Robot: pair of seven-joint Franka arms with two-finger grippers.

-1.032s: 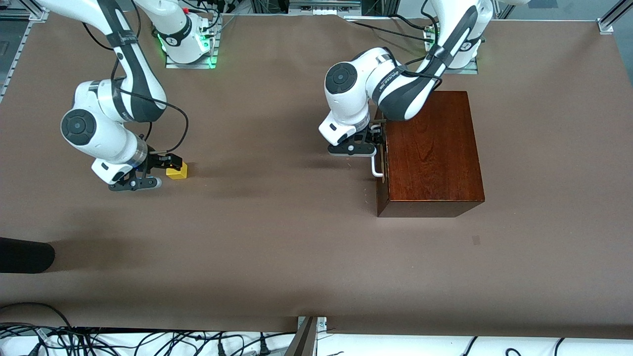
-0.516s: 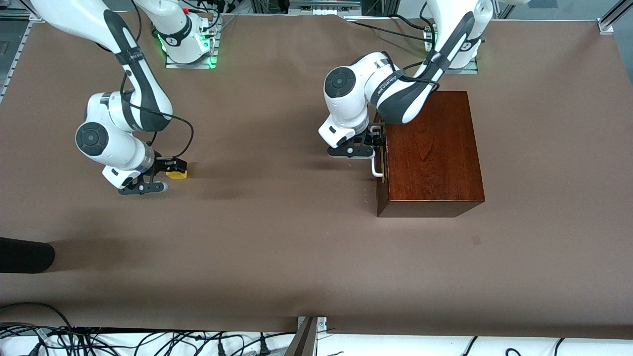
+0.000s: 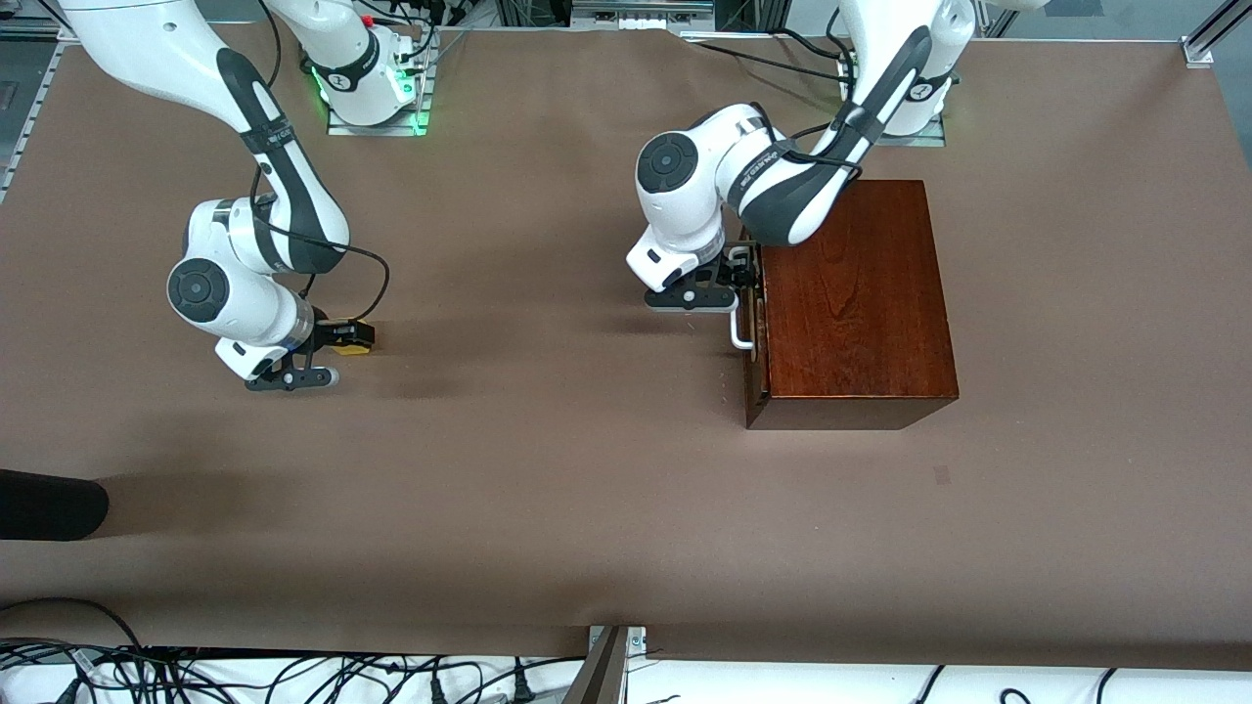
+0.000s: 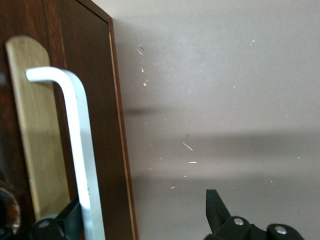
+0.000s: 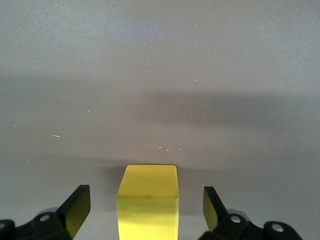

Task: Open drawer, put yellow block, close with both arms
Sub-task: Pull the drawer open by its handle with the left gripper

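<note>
- A robotics lab: two white arms [image 3: 264, 176] bolted on green-lit bases [image 3: 377, 103].
- Brown-covered table [image 3: 548, 489] framed by aluminium rails [image 3: 1208, 44].
- Loose cables [image 3: 196, 675] along its edge.

— What's your table [image 3: 548, 508] like?
— Covered in plain brown matting, with faint pale specks showing in both wrist views.

— What do you have resting on it?
— Your yellow block [image 3: 351, 338] [image 5: 148, 202] sits toward the right arm's end. The glossy dark-brown box [image 3: 851, 303] sits toward the left arm's end, well apart from the block, its drawer [image 4: 35, 145] shut.
</note>
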